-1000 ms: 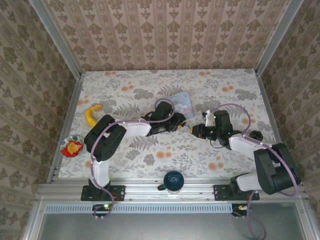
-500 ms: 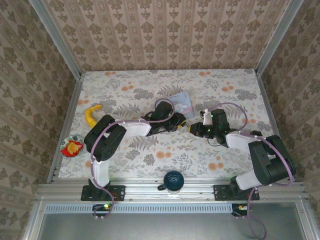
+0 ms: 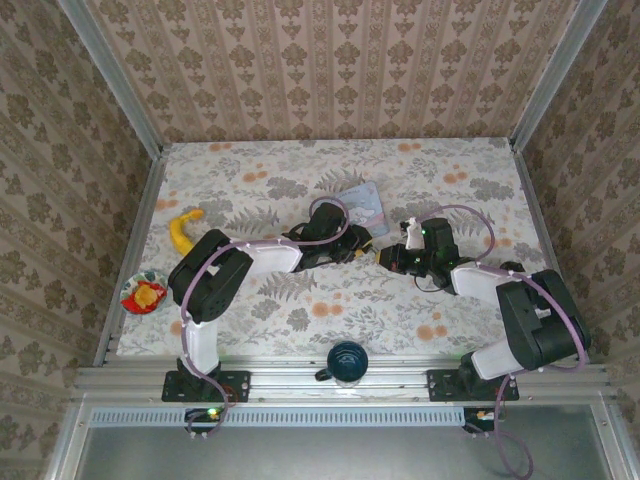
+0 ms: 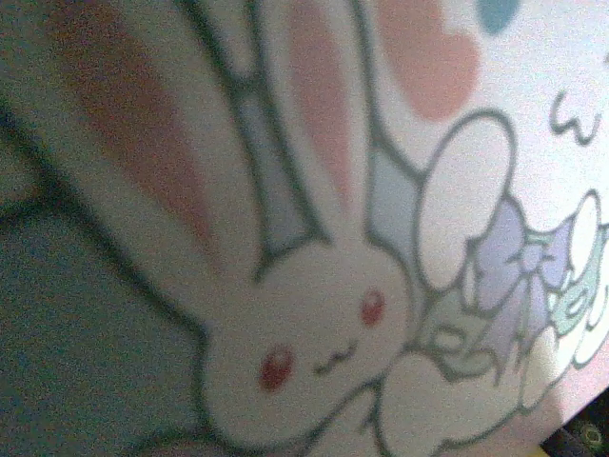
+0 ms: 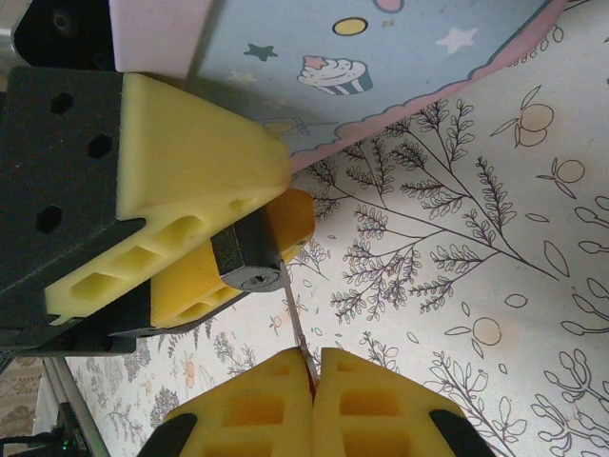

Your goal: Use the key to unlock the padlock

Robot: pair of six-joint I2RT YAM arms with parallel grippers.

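We are at the insertion step. The left gripper [image 5: 278, 211] clenches its jaws on the padlock [image 5: 245, 259], mid-worktop [image 5: 495, 238], near the tin [image 5: 400, 57]. The right gripper [image 5: 314, 369] grasps the key [image 5: 294, 328], tip beside the keyhole [image 5: 257, 281]. Next comes fine alignment, we judge, then a push.

Shackle of padlock [image 5: 249, 262]: hidden between left gripper [image 5: 273, 217] pads. Head of key [image 5: 294, 328]: hidden inside right gripper [image 5: 314, 381]. Left-wrist tin [image 4: 381, 238]: blurred, cropped.
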